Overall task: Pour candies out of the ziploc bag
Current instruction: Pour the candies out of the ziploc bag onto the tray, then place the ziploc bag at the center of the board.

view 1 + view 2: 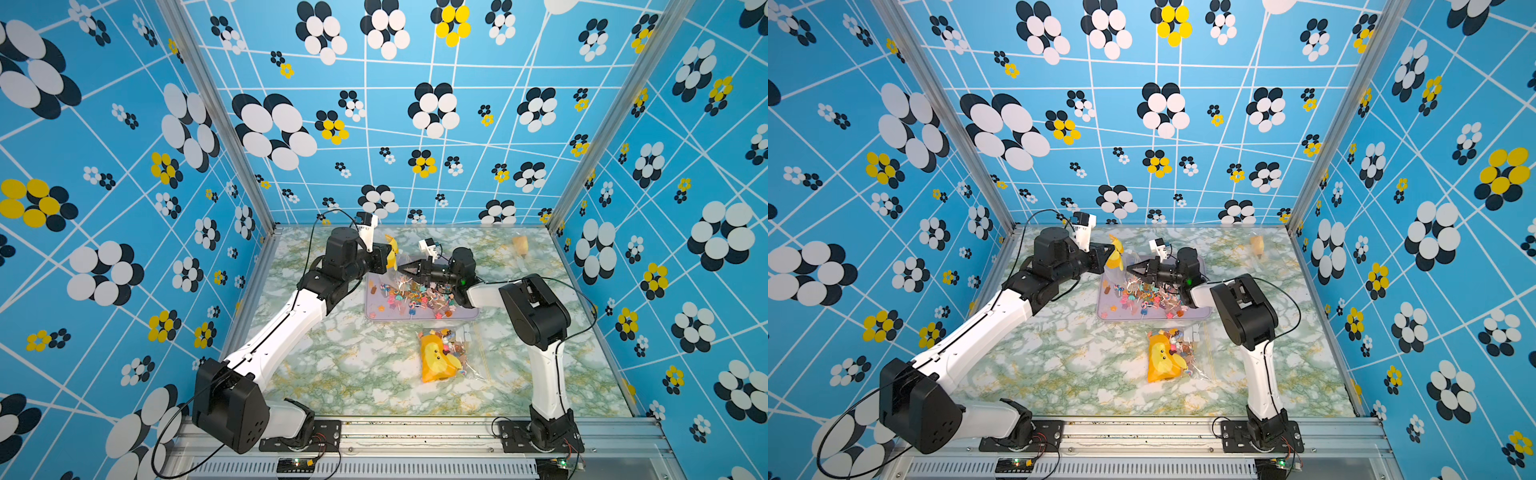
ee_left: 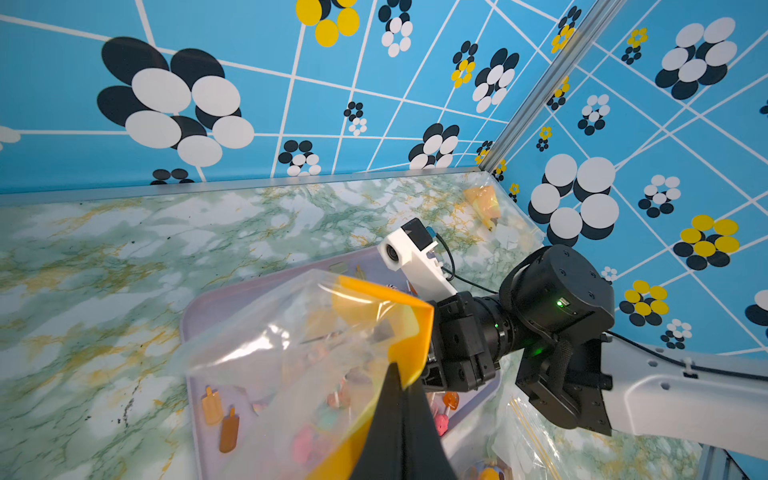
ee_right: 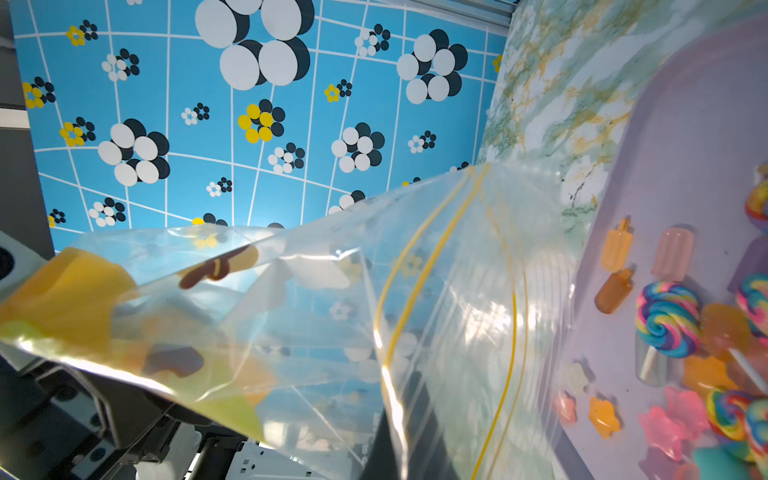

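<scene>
Over tray (image 1: 419, 319) | left hand (image 1: 388, 265) clenched on ziploc bag (image 2: 270, 353) | right hand (image 1: 402, 268) seemingly pinching it too

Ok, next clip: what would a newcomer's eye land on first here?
Past the loud blue flowered walls, the eye lands mid-table, where the left pincer and right pincer are both shut on a clear ziploc bag held above a lilac tray. Bright candies lie heaped in that tray, and a second bag, full, lies on the table on the tray's near side.
</scene>
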You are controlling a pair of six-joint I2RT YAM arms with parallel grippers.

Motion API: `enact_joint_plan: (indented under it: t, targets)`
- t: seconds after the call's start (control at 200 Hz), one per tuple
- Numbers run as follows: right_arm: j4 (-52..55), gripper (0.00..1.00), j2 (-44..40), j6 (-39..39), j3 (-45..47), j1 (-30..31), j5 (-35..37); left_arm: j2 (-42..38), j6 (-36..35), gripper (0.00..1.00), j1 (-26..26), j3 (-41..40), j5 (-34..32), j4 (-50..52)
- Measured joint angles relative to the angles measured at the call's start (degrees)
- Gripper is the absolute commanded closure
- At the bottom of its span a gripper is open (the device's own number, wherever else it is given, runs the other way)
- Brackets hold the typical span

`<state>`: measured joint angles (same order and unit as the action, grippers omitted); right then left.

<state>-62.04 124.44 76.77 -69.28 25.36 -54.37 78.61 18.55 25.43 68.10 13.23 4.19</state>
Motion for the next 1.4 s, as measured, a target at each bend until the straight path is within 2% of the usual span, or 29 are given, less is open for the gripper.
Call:
enact_joint_plan:
  t: [0.29,0.335,0.385,0.415,0.455,0.525,0.779,1.019,1.269,1.404]
  targets:
    - [-3.41,1.00,1.66,3.43,-0.26,0.02,-0.22,-0.11,-1.68,1.00,0.35,0.35,-2.19,2.23]
    - [-3.39,1.00,1.62,3.54,-0.24,0.02,-0.22,-0.15,-1.68,0.83,0.22,0.35,-2.47,2.25]
    - [-3.21,1.00,1.33,3.63,-0.13,0.02,-0.22,-0.20,-1.64,0.53,-0.09,0.35,-2.78,2.23]
    - [-2.82,1.00,0.90,3.63,0.02,0.02,-0.20,-0.35,-1.46,0.39,-0.37,0.35,-2.84,2.10]
    - [-2.21,1.00,0.02,3.32,0.28,-0.04,-0.20,-0.61,-1.33,0.29,-0.81,0.35,-2.95,2.08]
    - [0.35,1.00,-2.27,1.92,0.46,-0.31,-0.15,-1.38,-0.98,0.23,-1.46,0.35,-3.48,2.08]
    - [17.66,1.00,-17.68,-9.99,0.87,-4.74,3.26,-5.99,0.31,0.15,-2.84,-0.39,-5.44,1.40]
    - [41.09,1.00,-31.21,-25.51,0.22,-13.16,12.83,-8.22,1.44,0.13,-4.96,-3.17,-6.64,0.04]
    - [50.31,1.00,-35.32,-28.37,1.05,-25.38,22.38,-8.98,2.91,0.12,-5.95,-6.60,-6.62,-0.79]
    - [52.52,1.00,-35.47,-28.39,4.76,-29.14,27.96,-9.01,3.08,0.11,-5.95,-6.67,-6.60,-1.16]
